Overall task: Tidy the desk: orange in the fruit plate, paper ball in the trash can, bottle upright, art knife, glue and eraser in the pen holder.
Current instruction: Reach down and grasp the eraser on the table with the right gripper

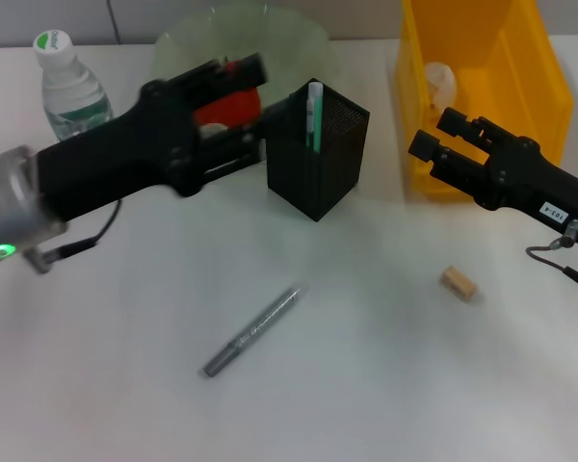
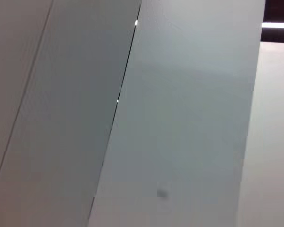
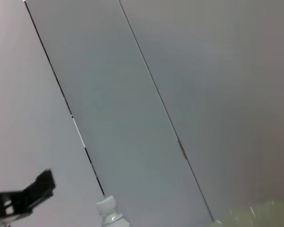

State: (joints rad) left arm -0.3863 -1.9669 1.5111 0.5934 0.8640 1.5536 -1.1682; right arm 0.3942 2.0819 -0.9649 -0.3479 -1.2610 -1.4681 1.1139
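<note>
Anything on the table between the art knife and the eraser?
No. In the head view the stretch of table between the art knife and the eraser is bare.

Both hands raised (right (image 1: 432, 135) open).

The head camera looks down on the table (image 1: 366, 385) from above both arms, while both wrist cameras face the wall panels, the right one sharing the bottle (image 3: 109, 213) and the left claw (image 3: 38, 187).
</note>
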